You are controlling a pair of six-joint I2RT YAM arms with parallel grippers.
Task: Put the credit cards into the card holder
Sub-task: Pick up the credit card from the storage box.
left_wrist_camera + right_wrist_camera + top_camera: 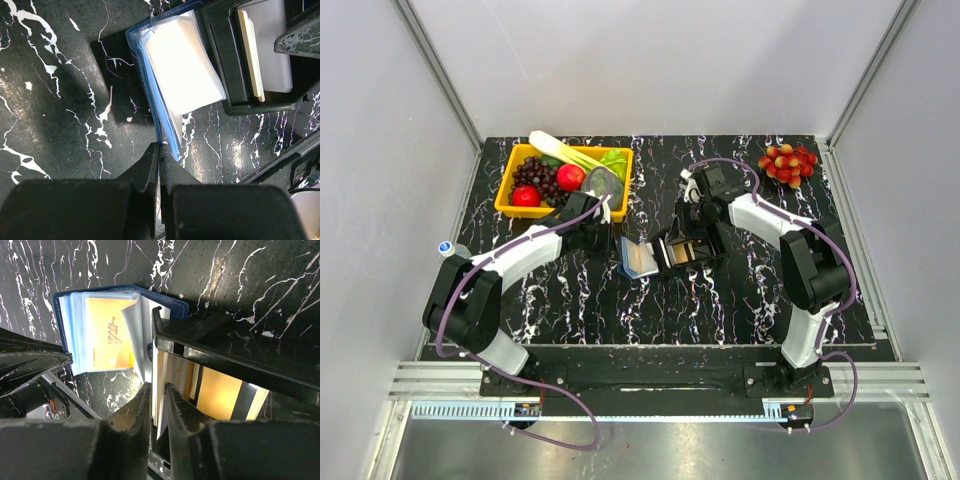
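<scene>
The dark-blue card holder (pixel 637 259) lies open on the marble table, its clear sleeves showing. One sleeve holds an orange credit card (pixel 107 340). My left gripper (pixel 161 152) is shut on the holder's blue cover edge (pixel 150 85). Right beside the holder stands a black tray (pixel 225 362) with more credit cards (pixel 255 55) standing on edge in it, and an orange one (pixel 220 392) lies farther in. My right gripper (pixel 159 390) reaches into the tray, its fingers pressed on either side of two pale cards (pixel 160 375).
A yellow bin (pixel 520 208) of fruit and vegetables stands at the back left, close behind my left gripper (pixel 617 238). A bunch of red and yellow fruit (pixel 787 163) lies at the back right. A small bottle (pixel 447 247) sits at the table's left edge.
</scene>
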